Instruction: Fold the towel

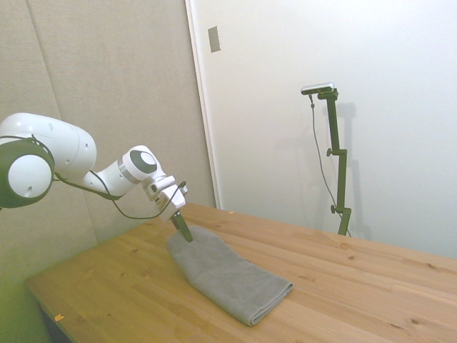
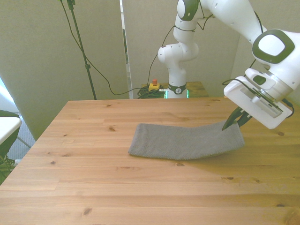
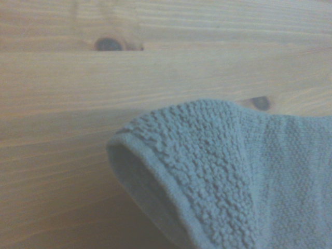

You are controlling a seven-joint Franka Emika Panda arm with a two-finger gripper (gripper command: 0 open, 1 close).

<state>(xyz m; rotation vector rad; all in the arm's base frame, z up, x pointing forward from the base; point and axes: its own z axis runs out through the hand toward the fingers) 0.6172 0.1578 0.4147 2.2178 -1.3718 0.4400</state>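
Claw (image 2: 233,123) pinching the towel (image 2: 185,141) at its end nearest the bench (image 2: 93,187) edge on the front view's right, lifting that end, apparently to fold it over.

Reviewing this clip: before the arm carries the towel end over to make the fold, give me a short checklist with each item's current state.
1. Gripper at the towel end on the front view's right: ok, its fingertips meet that corner.
2. Fingers shut on the cloth: ok; both room views show them pinched on the edge.
3. End lifted off the table: ok, the side and wrist views show it raised and curling.
4. All layers caught: cannot tell, the fingers hide the pinch.
5. Rest of towel lying flat: ok, it stretches smooth toward the front view's left.
6. Path over the towel free: ok, nothing stands along it.
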